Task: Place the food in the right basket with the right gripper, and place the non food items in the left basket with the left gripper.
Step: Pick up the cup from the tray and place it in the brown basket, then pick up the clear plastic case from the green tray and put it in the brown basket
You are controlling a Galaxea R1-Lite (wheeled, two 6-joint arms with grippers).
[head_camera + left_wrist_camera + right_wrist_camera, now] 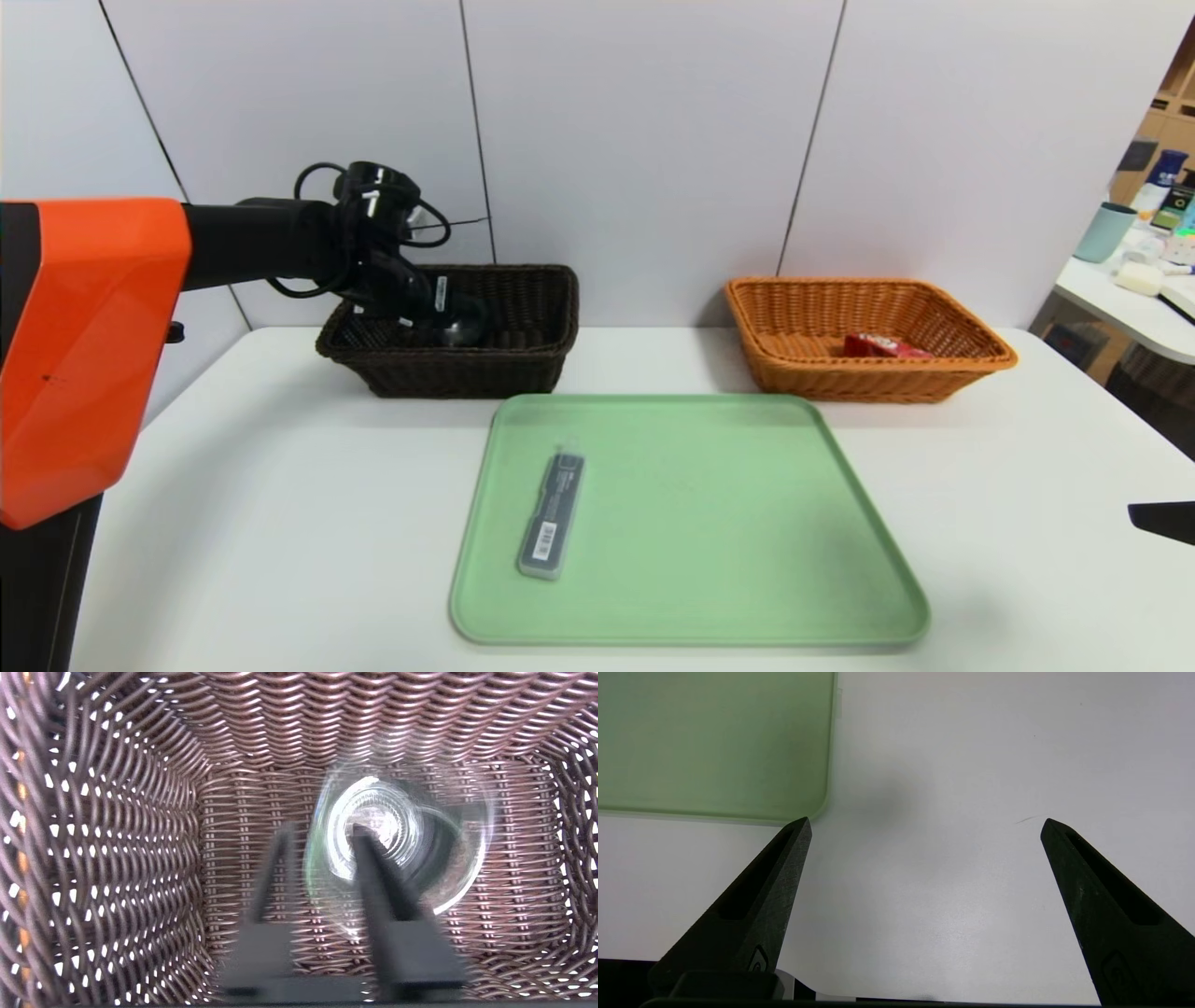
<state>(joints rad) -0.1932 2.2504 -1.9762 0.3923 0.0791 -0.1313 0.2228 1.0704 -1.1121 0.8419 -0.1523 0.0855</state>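
My left gripper (446, 313) reaches down into the dark brown left basket (523, 366). In the left wrist view its fingers (322, 830) stand apart, open. A clear glass cup (373, 807) lies blurred on the basket floor (117, 835), with one fingertip in front of its mouth. The orange right basket (934, 375) holds a red food packet (882, 345). A slim black-and-clear case (553, 513) lies on the green tray (700, 597). My right gripper (924, 823) hangs wide open over bare table beside a tray corner (714, 742); nothing is between its fingers.
The white table (280, 523) carries both baskets along the back wall and the tray in the middle front. Only a dark tip of the right arm (1162, 523) shows at the right edge. A second table with clutter (1139, 271) stands far right.
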